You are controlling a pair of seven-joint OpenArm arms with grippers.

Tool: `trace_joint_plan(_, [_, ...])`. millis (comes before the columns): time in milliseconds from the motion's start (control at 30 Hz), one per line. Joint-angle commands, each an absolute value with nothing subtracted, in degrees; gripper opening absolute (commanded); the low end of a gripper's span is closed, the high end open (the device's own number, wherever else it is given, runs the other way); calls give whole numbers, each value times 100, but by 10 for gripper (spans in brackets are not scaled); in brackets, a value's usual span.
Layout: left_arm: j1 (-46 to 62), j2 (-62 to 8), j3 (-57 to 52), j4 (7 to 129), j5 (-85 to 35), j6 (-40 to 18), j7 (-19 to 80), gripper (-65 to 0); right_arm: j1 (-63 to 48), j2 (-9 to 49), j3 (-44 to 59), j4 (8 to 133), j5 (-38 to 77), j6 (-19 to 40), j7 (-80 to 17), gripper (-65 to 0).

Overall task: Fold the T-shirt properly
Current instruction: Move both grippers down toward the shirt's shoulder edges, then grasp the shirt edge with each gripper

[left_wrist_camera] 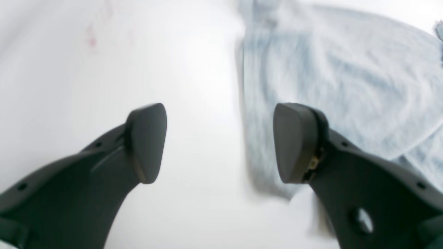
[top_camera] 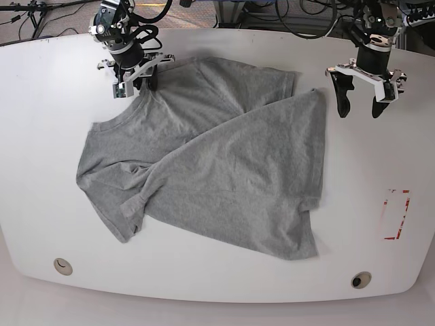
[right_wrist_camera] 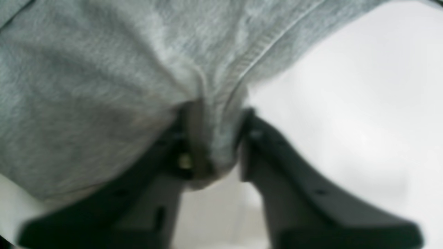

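Right end effector (top_camera: 138, 76), at the far left of the bench (top_camera: 41, 122) in the base view, with its jaws drawn narrow on a bunched fold of the T-shirt (top_camera: 217, 163); the right wrist view shows the same end effector (right_wrist_camera: 211, 145) with grey knit fabric and a stitched hem line gathered between its two dark fingers (right_wrist_camera: 277, 173), the cloth (right_wrist_camera: 86, 86) spreading away above and to the left, white bench surface (right_wrist_camera: 363, 103) to the right. Left end effector (top_camera: 360, 105), at the far right of the bench, jaws spread wide and holding nothing, poised just beyond the right edge of the garment and apart from it; in the left wrist view this end effector (left_wrist_camera: 219, 143) frames bare bench (left_wrist_camera: 104, 69) between its two black pads (left_wrist_camera: 147, 141), the right-hand pad overlapping the blurred edge of the T-shirt (left_wrist_camera: 346, 69) in the picture, though contact cannot be told. The heather-grey T-shirt lies spread and wrinkled across the middle of the white bench, one large panel folded diagonally over the rest, a short sleeve (top_camera: 126, 217) projecting toward the near left. Near the right edge of the bench is a red-outlined marking (top_camera: 396, 214); two round fittings (top_camera: 62, 265) sit near the bench's near edge, one at the left and one at the right. Cables (top_camera: 299, 13) cross the floor beyond the far edge.
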State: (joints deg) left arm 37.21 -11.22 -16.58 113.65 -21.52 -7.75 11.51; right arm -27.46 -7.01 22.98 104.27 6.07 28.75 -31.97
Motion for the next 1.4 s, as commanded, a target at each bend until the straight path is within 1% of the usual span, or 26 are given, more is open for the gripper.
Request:
trace_joint_plan(0, [3723, -1297, -1710, 11451, -2466, -787, 1182, -197, -2765, -690, 2290, 10484, 602, 2941, -3231, -648])
trace_joint_plan(133, [3705, -1341, -1701, 11389, -2826, -787, 1481, -197, -2765, -673, 2290, 10484, 576, 2941, -3231, -639])
trace_joint_plan(233, [3688, -1341, -1657, 11345, -2905, -787, 1622, -197, -2765, -673, 2290, 10492, 576, 2949, -3231, -647])
trace_joint_plan(400, [3486, -1341, -1341, 11231, -2905, -796, 2018, -197, -2747, -664, 2281, 10492, 576, 2949, -3231, -648])
trace_joint_plan(600, [3415, -1314, -1262, 11037, -2914, -796, 2422, -197, -2747, -664, 2281, 10501, 585, 2949, -3231, -648])
trace_joint_plan(1033, [3125, -1305, -1086, 10369, -2923, -796, 2457, -197, -2756, -664, 2281, 10492, 602, 2949, -3231, -648])
trace_joint_plan(1367, [2695, -1341, -541, 9895, -2914, -796, 2466, -199, -2756, -664, 2281, 10492, 611, 2949, -3231, -648])
